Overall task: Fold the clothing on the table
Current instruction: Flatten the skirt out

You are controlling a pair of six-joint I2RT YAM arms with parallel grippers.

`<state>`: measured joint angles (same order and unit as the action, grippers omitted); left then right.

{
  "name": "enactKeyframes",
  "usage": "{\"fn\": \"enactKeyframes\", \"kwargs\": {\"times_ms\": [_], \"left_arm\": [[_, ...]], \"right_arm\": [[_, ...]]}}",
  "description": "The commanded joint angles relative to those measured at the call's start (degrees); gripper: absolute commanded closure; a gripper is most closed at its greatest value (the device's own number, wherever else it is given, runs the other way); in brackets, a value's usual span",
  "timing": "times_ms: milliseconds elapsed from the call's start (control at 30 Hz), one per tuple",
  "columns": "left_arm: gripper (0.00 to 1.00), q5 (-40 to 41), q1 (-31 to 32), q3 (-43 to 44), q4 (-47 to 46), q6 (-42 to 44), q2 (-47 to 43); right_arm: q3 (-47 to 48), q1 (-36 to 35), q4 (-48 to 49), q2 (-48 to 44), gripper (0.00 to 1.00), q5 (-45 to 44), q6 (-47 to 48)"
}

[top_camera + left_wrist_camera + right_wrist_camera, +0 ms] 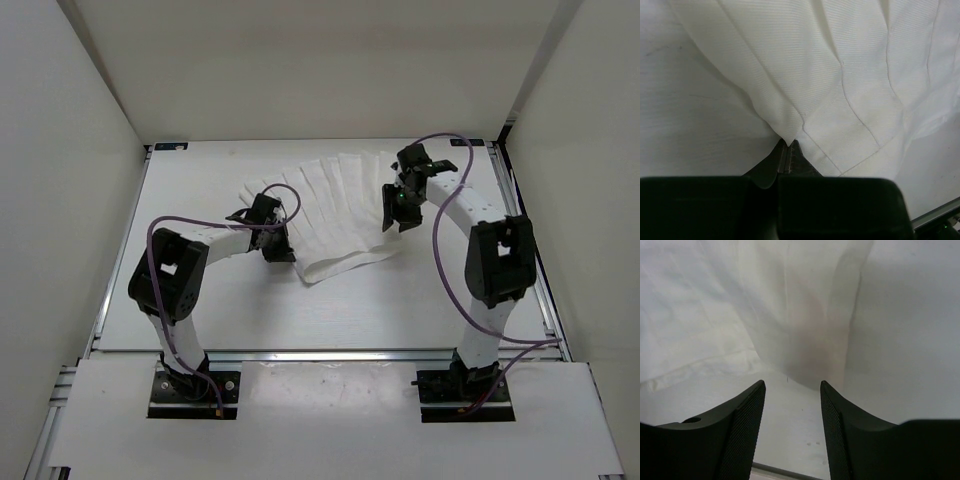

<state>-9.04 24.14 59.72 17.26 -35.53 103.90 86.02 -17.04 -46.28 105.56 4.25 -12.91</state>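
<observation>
The clothing (330, 215) lies fanned out on the far half of the table (350, 310), its pleats running from the narrow near end towards the curved far hem.

Top view: the left gripper (275, 245) sits at the near left edge of the clothing, touching the fabric. The right gripper (398, 210) is at the right edge of the clothing, over the outermost pleats. The garment lies between the two grippers.

Left wrist view: the left gripper (788, 145) has its fingers pressed together, and the tips pinch a fold at the edge of the clothing (840, 75). The fabric is drawn to a point at the tips and spreads away up and to the right in long creases. Bare table (690, 125) shows to the left of the pinched fold.

Right wrist view: the right gripper (792, 385) has its fingers spread apart. The clothing (805, 315) lies ahead of the gripper, with one pleat ending in line with the gap between the fingers. Whether the tips touch the fabric cannot be told.
</observation>
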Motion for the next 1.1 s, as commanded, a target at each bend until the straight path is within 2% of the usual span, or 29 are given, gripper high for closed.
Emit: {"fn": "enactKeyframes", "kwargs": {"times_ms": [0,133,433,633,767,867,967,1000,1067], "left_arm": [[1.00,1.04,0.12,-2.77,1.29,0.99,-2.38],[1.00,0.60,-1.46,-3.21,1.72,1.60,-3.70],[1.00,-0.01,-2.26,-4.44,0.85,0.81,-4.41],[1.00,0.16,-2.61,-4.09,0.94,1.07,-4.49],[1.00,-0.10,-2.87,-4.18,0.94,1.08,-4.23],[1.00,-0.19,-3.13,-4.53,0.85,0.99,-4.49],[1.00,-0.28,-3.83,-4.88,0.50,1.34,-4.84],[1.00,-0.10,-3.84,-5.32,0.76,1.51,-5.02],[1.00,0.07,-4.10,-5.23,1.11,1.60,-5.19]], "right_arm": [[5.81,-1.86,3.13,5.43,0.47,0.76,-0.71],[8.55,-2.82,2.51,9.75,0.50,-0.47,-0.54],[10.92,-3.44,0.14,8.96,0.49,-9.08,2.80],[8.03,-2.74,-1.09,9.40,0.49,-5.05,2.01],[4.61,-4.40,-0.74,9.32,0.49,-5.39,2.36],[1.62,-4.85,0.22,8.70,0.53,-4.78,2.10],[-0.85,-4.32,0.58,7.74,0.82,-3.11,1.48],[-1.81,-3.97,0.67,7.04,0.96,-3.11,1.05],[-2.17,-4.14,-0.47,5.63,0.99,-4.07,1.04]]}}
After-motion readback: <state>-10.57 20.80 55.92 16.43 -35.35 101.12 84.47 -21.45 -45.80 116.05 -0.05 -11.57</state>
